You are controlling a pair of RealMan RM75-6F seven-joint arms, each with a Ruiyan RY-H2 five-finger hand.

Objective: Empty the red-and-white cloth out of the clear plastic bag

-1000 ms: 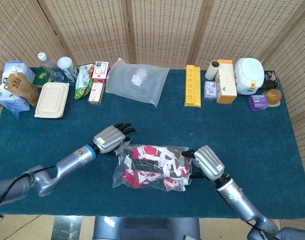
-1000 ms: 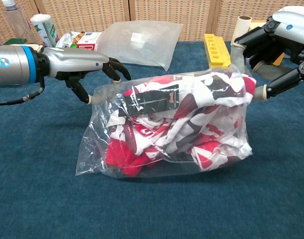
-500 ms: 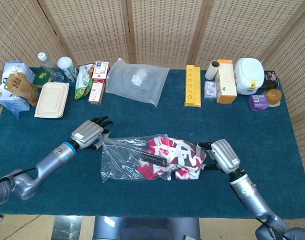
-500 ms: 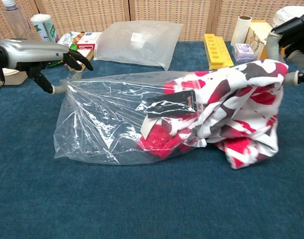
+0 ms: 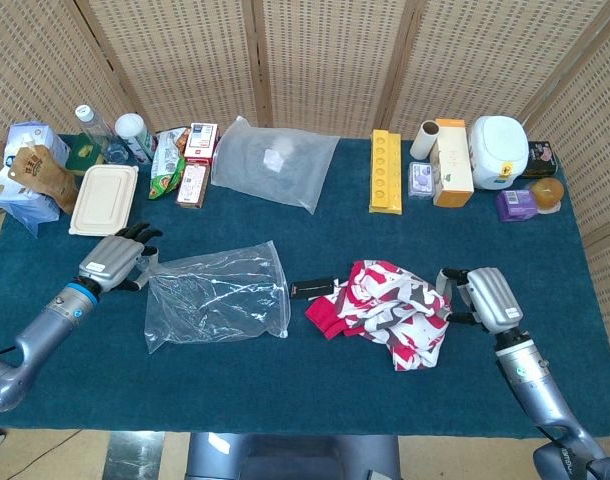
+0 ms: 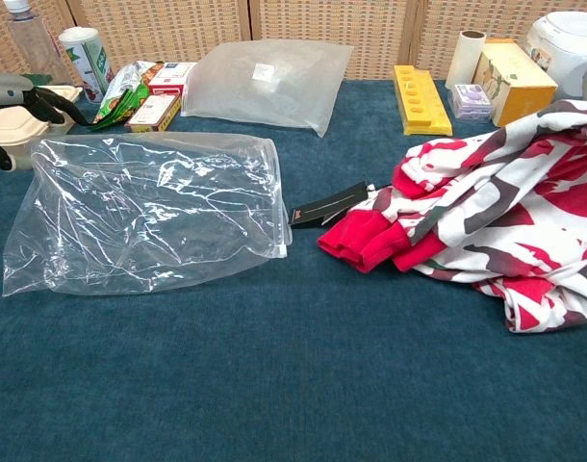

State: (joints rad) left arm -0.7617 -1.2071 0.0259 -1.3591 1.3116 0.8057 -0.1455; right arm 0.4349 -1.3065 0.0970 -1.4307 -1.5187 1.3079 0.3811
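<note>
Our left hand (image 5: pixel 113 262) pinched the clear plastic bag (image 5: pixel 217 295) near the tabletop's left edge | our right hand (image 5: pixel 485 299) gripped the red-and-white cloth (image 5: pixel 390 310) toward its right edge.

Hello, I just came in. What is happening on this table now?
A two-armed robot is emptying a clear plastic bag. The left hand holds the bag at its left corner, and the bag looks empty and flat. The right hand holds the red-and-white cloth, which lies on the table outside the bag, apart from it. A black tag lies between them.
</note>
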